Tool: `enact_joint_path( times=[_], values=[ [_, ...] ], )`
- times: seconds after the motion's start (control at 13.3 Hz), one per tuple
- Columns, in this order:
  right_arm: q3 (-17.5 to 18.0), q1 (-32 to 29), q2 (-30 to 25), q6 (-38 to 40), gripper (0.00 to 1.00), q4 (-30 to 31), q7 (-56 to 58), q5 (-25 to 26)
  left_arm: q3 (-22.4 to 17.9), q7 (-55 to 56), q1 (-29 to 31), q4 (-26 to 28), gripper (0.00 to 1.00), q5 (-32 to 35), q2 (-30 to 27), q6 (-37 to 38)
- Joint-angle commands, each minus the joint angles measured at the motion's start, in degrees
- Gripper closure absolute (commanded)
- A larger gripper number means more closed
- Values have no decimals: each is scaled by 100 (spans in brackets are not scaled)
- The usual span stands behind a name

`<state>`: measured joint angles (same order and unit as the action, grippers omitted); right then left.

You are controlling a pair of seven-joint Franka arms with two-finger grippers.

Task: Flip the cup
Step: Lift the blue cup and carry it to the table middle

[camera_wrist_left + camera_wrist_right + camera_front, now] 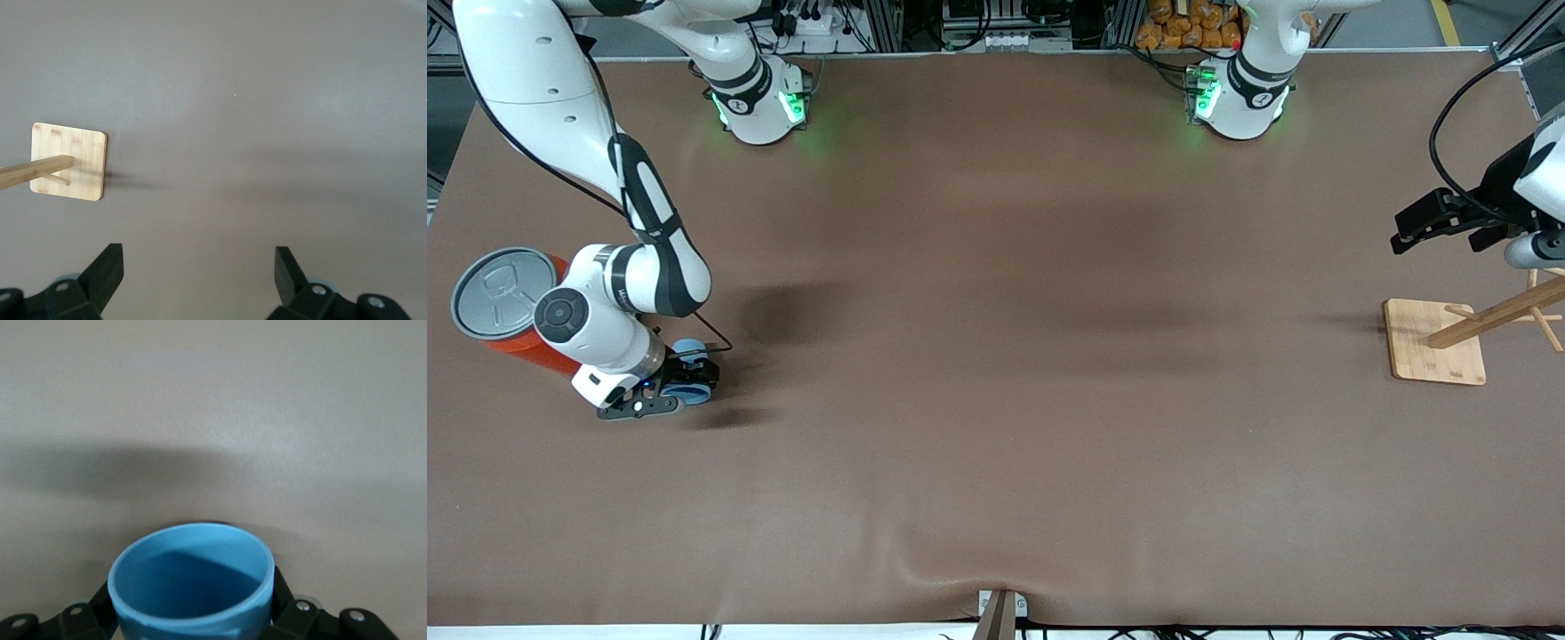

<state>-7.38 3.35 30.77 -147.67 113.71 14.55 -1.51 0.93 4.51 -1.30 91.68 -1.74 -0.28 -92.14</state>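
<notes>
Orange can [516,333] stands at right arm's table end; wooden peg stand [1436,342] at left arm's end. Left gripper [199,273] waits above it, fingers apart. Right gripper [680,384] closes around cup [193,587] beside can

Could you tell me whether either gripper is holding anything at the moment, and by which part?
The right gripper is still closing around the cup, one finger on each side, and does not hold it yet. The left gripper is open and holds nothing.
</notes>
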Motion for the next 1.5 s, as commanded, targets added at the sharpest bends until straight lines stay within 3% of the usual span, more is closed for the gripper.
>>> enact_joint_path(
  times=[0.0, 0.53, 0.75, 0.9, 1.43],
  values=[
    [17, -27, -264, 89, 13, 20, 443, -59, 12, -108, 42, -80, 0, -107, 36, 73],
    [17, 34, -720, 343, 17, -146, 1777, -59, 12, -108, 42, -80, 0, -116, 45, 73],
    [17, 131, -826, 826, 32, -550, 2830, -51, 12, -108, 42, -80, 0, -116, 45, 73],
    [25, 280, -844, 1020, 36, -814, 3473, -51, 12, -108, 33, -80, 0, -116, 54, 73],
    [17, 1869, -800, 995, 39, -1324, 3889, 2, 12, -100, 25, -80, 0, -133, 63, 73]
  ],
)
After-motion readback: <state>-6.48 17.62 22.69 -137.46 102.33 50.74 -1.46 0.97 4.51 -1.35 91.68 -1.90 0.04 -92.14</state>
